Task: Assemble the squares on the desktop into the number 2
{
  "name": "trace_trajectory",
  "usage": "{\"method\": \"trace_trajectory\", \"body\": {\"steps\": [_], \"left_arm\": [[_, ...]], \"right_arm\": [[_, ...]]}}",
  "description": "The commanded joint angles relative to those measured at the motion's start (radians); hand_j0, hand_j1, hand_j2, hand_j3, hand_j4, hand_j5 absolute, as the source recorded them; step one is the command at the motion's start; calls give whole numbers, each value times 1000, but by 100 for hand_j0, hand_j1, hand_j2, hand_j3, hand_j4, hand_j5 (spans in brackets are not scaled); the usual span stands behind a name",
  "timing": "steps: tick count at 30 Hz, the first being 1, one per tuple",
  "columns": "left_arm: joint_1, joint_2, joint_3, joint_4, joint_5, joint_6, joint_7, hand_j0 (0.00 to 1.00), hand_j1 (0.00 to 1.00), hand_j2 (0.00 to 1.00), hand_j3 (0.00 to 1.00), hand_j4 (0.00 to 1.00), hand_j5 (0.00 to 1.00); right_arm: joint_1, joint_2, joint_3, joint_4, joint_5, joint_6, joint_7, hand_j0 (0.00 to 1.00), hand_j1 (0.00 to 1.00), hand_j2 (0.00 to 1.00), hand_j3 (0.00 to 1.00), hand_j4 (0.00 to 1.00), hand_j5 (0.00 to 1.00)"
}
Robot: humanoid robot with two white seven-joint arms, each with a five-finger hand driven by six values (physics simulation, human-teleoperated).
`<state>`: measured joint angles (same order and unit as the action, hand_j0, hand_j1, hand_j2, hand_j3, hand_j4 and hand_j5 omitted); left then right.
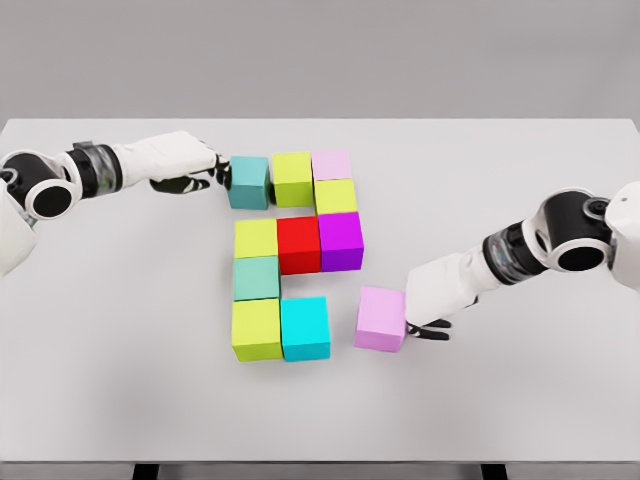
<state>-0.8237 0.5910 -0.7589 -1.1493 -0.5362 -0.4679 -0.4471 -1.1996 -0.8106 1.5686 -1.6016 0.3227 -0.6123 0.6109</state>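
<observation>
Several coloured cubes lie on the white table (120, 380). The top row runs teal cube (248, 181), yellow-green cube (292, 178), pale pink cube (332, 164). Below the pink one sit a yellow-green cube (336, 197) and a purple cube (340, 240). Red cube (298, 244) and yellow cube (255, 238) continue that row leftward. Under the yellow one are a green-teal cube (256, 278), a yellow-green cube (256, 329) and a cyan cube (305, 327). A lilac cube (380, 318) stands a small gap right of the cyan one. My left hand (207, 172) touches the teal cube's left face, fingers relaxed. My right hand (425, 308) rests against the lilac cube's right face, holding nothing.
The table's far edge runs along the top and its front edge along the bottom, with grey background behind. Both white forearms lie low over the table, left (110, 168) and right (500, 255).
</observation>
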Motion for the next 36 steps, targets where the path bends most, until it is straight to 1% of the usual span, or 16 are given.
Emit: {"method": "trace_trajectory", "body": {"steps": [1, 10, 13, 15, 16, 19, 20, 21, 22, 23, 24, 26, 30, 31, 34, 36], "left_arm": [[0, 1, 1, -6, 4, 2, 8, 52, 52, 52, 52, 52, 52], [8, 4, 6, -7, 7, 2, 8, 52, 52, 52, 52, 52, 52], [8, 12, 10, -18, 36, -3, 5, 52, 52, 52, 52, 52, 52], [3, 55, 12, -27, 84, -5, 2, 52, 52, 52, 52, 52, 52], [2, 56, 13, -26, 110, -1, 5, 51, 51, 51, 51, 51, 51], [2, 59, 13, -17, 130, 12, 7, 51, 51, 51, 51, 51, 51], [5, 58, 16, -13, 137, 23, 21, 50, 50, 50, 50, 50, 50], [8, 56, 30, -6, 154, 44, 62, 49, 49, 49, 49, 49, 49], [9, 56, 32, 3, 177, 110, 114, 50, 50, 50, 50, 50, 50], [28, 53, 32, 3, 202, 178, 120, 50, 50, 50, 50, 50, 50], [32, 49, 26, 3, 216, 222, 120, 50, 50, 50, 50, 50, 50], [37, 44, 21, 0, 219, 285, 122, 50, 50, 50, 50, 50, 50], [51, 29, 6, -7, 217, 287, 120, 50, 50, 50, 50, 50, 50], [51, 30, -11, -21, 217, 285, 119, 50, 50, 50, 50, 50, 50], [63, 38, -13, -58, 229, 278, 114, 50, 50, 50, 50, 50, 50], [69, 43, -14, -64, 234, 276, 108, 50, 50, 50, 50, 50, 50]], "right_arm": [[0, 7, -1, -1, -4, 1, 0, 13, 13, 13, 13, 13, 13], [-2, 18, -2, -1, -4, 1, 0, 13, 13, 13, 13, 13, 13], [-2, 19, -2, -1, -4, 1, 0, 13, 13, 13, 13, 13, 13], [0, 19, -4, -1, -2, 1, 0, 13, 13, 13, 13, 13, 13], [-2, 24, -2, -1, -4, 1, 0, 13, 13, 13, 13, 13, 13], [-2, 28, -4, -1, -4, 1, 0, 13, 13, 13, 13, 13, 13], [-2, 28, -4, -1, -4, 1, 0, 13, 13, 13, 13, 13, 13], [-3, 30, -4, -1, -2, 1, 0, 13, 13, 13, 13, 13, 13], [-3, 30, -4, -1, -4, 1, 0, 13, 13, 13, 13, 13, 13], [-5, 30, -4, -3, -4, 1, 0, 13, 13, 13, 13, 13, 13], [-5, 30, -4, -4, -4, 1, 0, 13, 13, 13, 13, 13, 13], [-5, 31, -4, -4, -4, 1, 0, 13, 13, 13, 13, 13, 13], [-6, 44, -4, -4, -4, 1, 0, 13, 13, 13, 13, 13, 13], [-6, 42, -4, -4, -4, 1, 0, 13, 13, 13, 13, 13, 13], [-6, 44, -4, -4, -4, 1, 0, 13, 13, 13, 13, 13, 13], [-6, 42, -4, -4, -4, 1, 0, 13, 13, 13, 13, 13, 13]]}}
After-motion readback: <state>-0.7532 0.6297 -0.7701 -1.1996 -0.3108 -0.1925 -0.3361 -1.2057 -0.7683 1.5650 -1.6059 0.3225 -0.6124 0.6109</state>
